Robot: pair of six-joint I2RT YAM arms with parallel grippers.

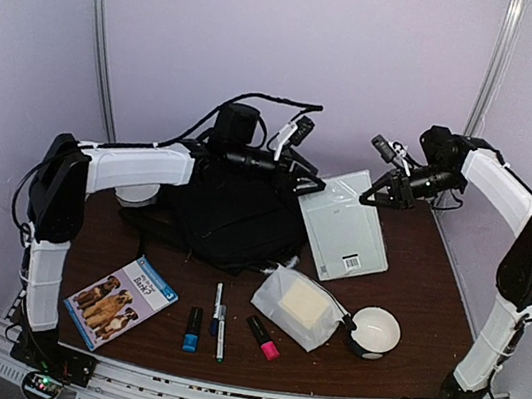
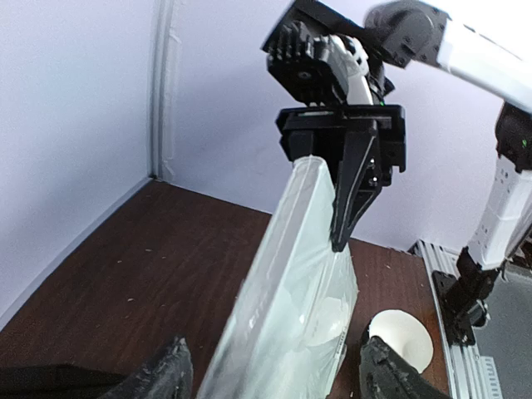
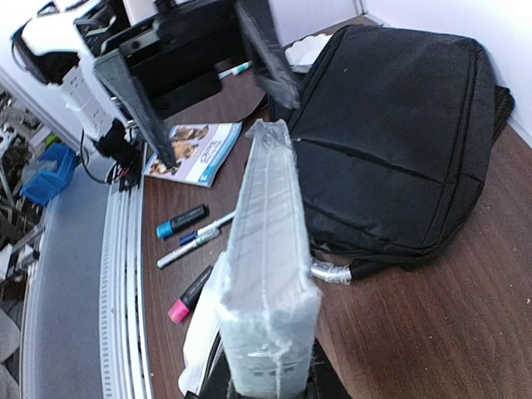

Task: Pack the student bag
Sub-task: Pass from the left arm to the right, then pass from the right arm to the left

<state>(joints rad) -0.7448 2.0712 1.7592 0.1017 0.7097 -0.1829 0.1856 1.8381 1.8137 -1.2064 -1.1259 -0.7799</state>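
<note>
Robot lab cell: brown table point(image 1: 415, 284) was boxed in by plain pale walls point(image 1: 273, 29); left arm point(image 1: 54, 227) and right arm point(image 1: 525, 261) stood on aluminium rail point(image 1: 245, 394). Blue bin point(image 3: 50, 170) sat off-table.

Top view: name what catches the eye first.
A wrapped pack stands tilted mid-table, the right gripper shut on its upper edge, the left gripper open around its other end. The black bag lies left of it, behind pens and a dog book.
</note>
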